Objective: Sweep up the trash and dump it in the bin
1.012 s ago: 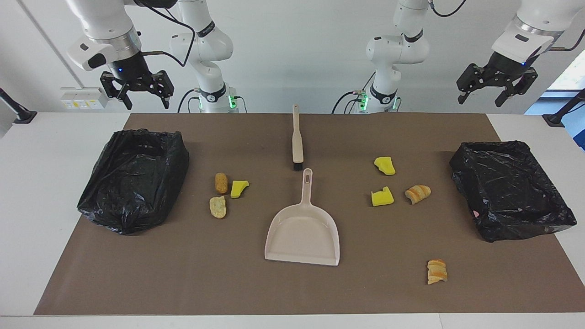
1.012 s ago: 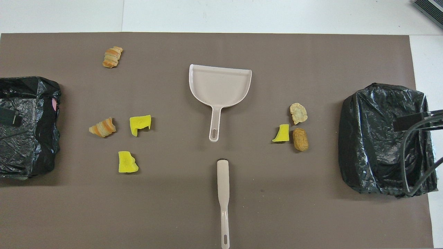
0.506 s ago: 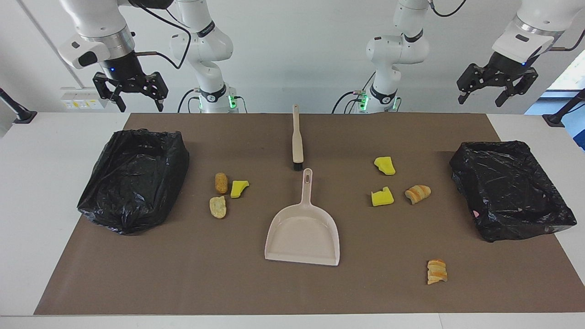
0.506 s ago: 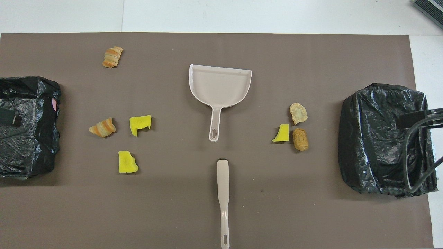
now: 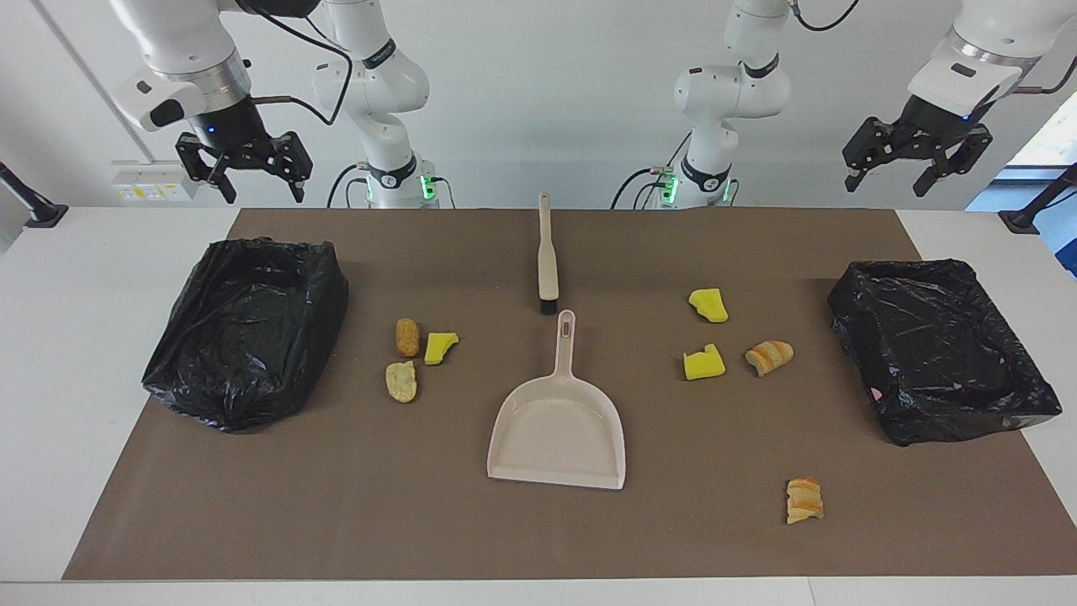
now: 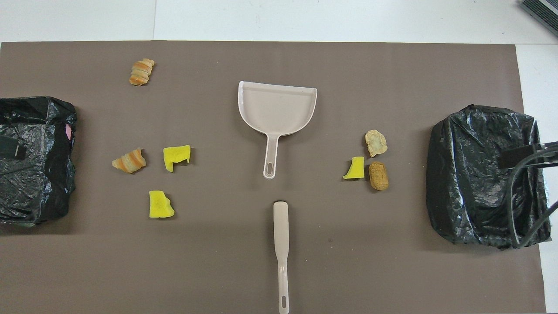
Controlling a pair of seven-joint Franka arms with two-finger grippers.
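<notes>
Both arms idle, raised off the white counter (image 5: 101, 278). Right claw (image 5: 244, 172) at upper left of the facing frame, above the counter edge near the black bag-lined bin (image 5: 244, 332) at that end; fingers spread, holding nothing. Left claw (image 5: 913, 160) at upper right, above the second black bag-lined bin (image 5: 938, 349); fingers also look spread and empty, though the angle is poor.

Trash is all on the brown rectangular mat (image 5: 336, 505), seven scraps in three groups:
- Left-centre of the facing frame: tan oval bread piece (image 5: 407, 337), yellow sponge wedge (image 5: 440, 346) just beside it, pale crumbly bread lump (image 5: 401, 381) below them.
- Right-centre: yellow sponge chunk (image 5: 708, 305), notched yellow sponge block (image 5: 703, 363), striped croissant-like piece (image 5: 769, 356) beside the block.
- Lower right, well apart: striped bread slice stack (image 5: 804, 499).

Beige plastic dustpan (image 5: 558, 429) at frame centre, flat, handle pointing up-frame toward the robots. Beige long-handled brush (image 5: 547, 252) directly above it, bristle end just short of the dustpan handle tip, not touching.
</notes>
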